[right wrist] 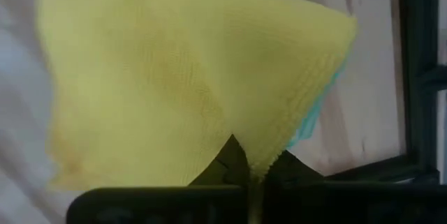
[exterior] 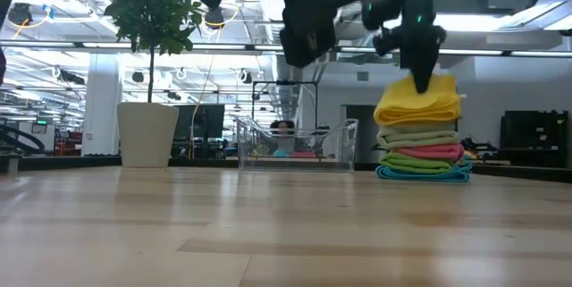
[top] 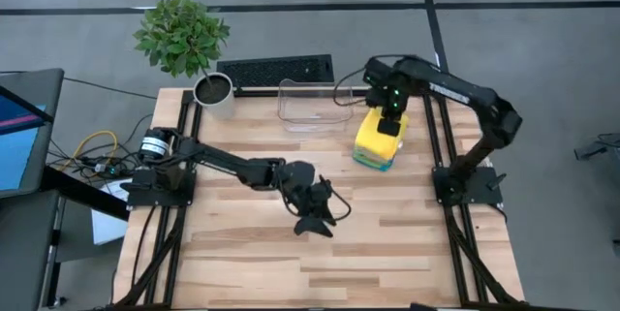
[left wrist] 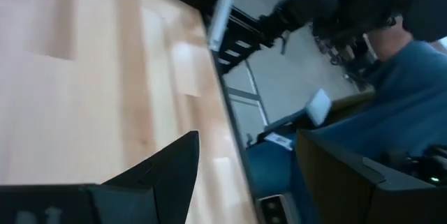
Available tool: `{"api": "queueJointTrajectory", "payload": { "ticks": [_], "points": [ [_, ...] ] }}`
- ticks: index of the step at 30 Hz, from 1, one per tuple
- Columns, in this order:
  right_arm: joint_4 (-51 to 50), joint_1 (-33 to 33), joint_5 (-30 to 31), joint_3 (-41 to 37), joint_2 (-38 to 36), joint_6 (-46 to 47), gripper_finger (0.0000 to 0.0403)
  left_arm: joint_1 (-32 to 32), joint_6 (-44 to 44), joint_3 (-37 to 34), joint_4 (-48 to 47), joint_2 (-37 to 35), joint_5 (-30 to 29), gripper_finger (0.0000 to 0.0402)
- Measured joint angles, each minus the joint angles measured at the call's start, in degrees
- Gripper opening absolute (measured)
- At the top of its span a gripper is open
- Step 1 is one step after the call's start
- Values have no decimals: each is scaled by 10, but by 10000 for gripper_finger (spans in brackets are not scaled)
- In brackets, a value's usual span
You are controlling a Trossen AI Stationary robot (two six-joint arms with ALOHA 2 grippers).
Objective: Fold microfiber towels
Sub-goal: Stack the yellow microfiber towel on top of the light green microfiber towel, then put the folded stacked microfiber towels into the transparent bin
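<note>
Two dark fingers of the right gripper are pinched together on the yellow towel, pulling its top up into a peak. That towel crowns a stack of microfiber towels just beside the clear plastic bin, on the side away from the potted plant. Under the yellow lie pale sage, pink, bright green and blue layers, soft and rounded at their folds; only their edges show. The left gripper, fingers spread and empty, hovers over bare wood table well apart from the bin. A keyboard lies behind the bin.
</note>
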Motion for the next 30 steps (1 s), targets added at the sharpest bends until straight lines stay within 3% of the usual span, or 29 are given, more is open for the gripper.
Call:
{"api": "queueJointTrajectory", "payload": {
  "ticks": [8, 13, 22, 27, 30],
  "points": [
    [27, -53, 1, 0, 107, -9, 43, 42, 39, 0, -22, 0, 18, 230],
    [36, -65, 29, 0, 126, -11, 99, 60, 55, 0, -23, 0, 51, 230],
    [79, -97, 22, 0, 48, 8, 245, 92, 80, 0, -22, 0, 51, 230],
    [114, -128, 26, 1, -17, 78, 271, 115, 80, 0, -14, 0, 52, 230],
    [151, -146, 26, 1, -19, 82, 271, 128, 82, 0, -9, 0, 52, 230]
  ]
}}
